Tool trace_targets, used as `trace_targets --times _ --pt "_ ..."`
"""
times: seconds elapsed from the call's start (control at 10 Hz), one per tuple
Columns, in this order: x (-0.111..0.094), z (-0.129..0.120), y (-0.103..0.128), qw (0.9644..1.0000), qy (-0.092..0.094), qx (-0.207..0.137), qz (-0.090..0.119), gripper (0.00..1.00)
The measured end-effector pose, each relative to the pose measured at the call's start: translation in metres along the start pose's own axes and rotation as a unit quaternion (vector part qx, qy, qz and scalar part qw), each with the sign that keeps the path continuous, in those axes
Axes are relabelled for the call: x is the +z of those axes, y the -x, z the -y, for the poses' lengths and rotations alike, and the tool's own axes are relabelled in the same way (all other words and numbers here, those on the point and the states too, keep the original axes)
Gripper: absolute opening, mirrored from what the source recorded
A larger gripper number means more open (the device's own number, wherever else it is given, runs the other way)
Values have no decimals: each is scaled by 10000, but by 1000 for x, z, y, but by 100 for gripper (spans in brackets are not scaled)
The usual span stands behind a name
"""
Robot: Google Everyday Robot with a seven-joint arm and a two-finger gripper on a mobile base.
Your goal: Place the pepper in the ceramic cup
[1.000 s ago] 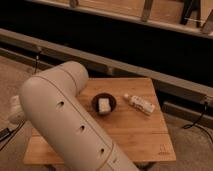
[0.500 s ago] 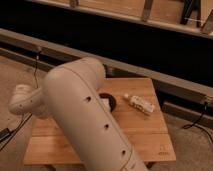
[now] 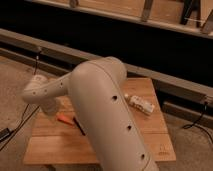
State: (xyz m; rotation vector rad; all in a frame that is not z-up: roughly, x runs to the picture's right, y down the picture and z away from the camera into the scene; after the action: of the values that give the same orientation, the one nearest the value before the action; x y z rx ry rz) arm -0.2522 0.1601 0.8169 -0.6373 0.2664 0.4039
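I see the slim orange pepper point(image 3: 64, 119) lying on the wooden table point(image 3: 150, 137), left side, just beside a dark rectangular bar point(image 3: 79, 126). Gripper point(image 3: 51, 111) sits close above-left of the pepper; can't tell its jaw state. The small white bottle point(image 3: 140, 103) lies right of the bulky cream arm point(image 3: 107, 115).

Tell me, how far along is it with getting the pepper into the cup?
Done: nothing yet. The pepper lies on the wooden table, next to a dark bar. In hand: the gripper hangs over the table's left side, close by the pepper. Left: picking it up, carrying it over and dropping it into the ceramic cup, which is out of sight, perhaps behind the big arm.
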Motion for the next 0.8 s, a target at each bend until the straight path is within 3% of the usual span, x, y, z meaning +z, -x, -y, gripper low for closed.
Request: trace_targets --times 0.4,0.8 --pt "10 -4 12 9995 234 -218 10 65" --pt "25 -7 22 9993 259 -267 12 65"
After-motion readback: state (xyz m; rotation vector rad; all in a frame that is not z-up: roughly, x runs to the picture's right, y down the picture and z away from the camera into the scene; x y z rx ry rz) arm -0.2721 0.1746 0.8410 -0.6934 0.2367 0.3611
